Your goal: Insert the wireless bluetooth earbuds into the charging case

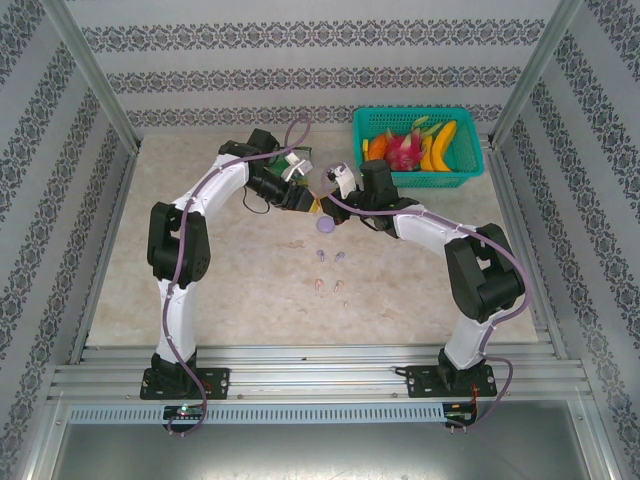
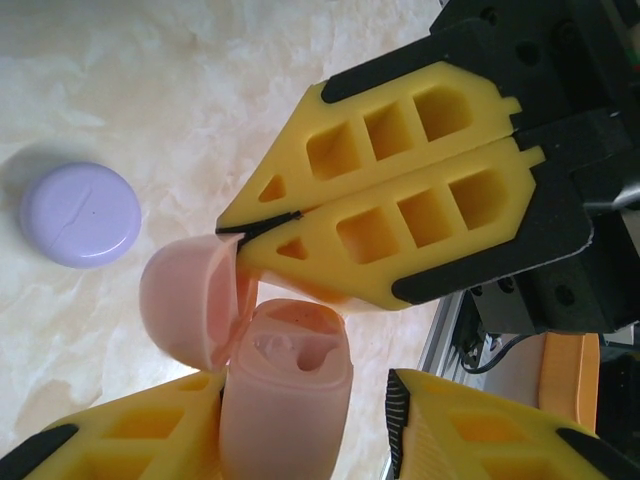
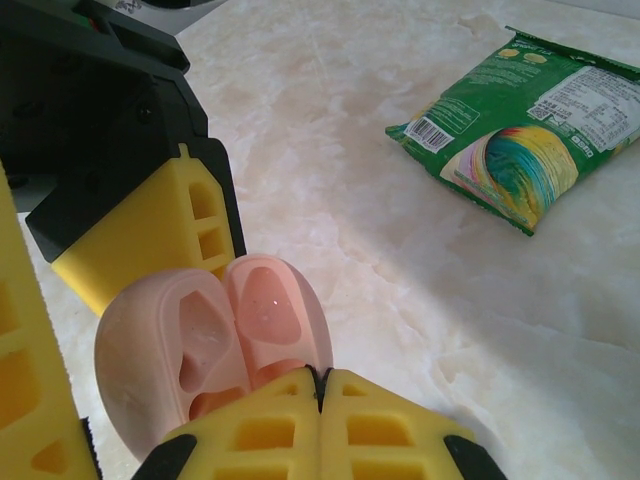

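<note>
Far left in the left wrist view, the closed purple case (image 2: 80, 215) lies flat on the table (image 2: 150, 80). Beside it the pink case (image 2: 290, 410) is held up off the table, hinged open, its moulded sockets empty. The left gripper (image 2: 300, 382) straddles the case body. One finger is against it and a gap shows at the other, so the jaws are spread rather than clamped. The right gripper (image 2: 228, 228) is pressed together on the rim of the lid (image 2: 185, 300), pinching it.

In the top view the earbuds (image 1: 321, 257) lie loose on the table nearer the arm bases, two purple and two pink, well apart from the pink case. They look very light, hard and smooth, so a pad could easily skid them or flick them away. The best hold is probably across the stem with the fingertips only, leaving the bulb free to drop into its socket. The open lid looks thin, and its hinge would be easy to strain.
</note>
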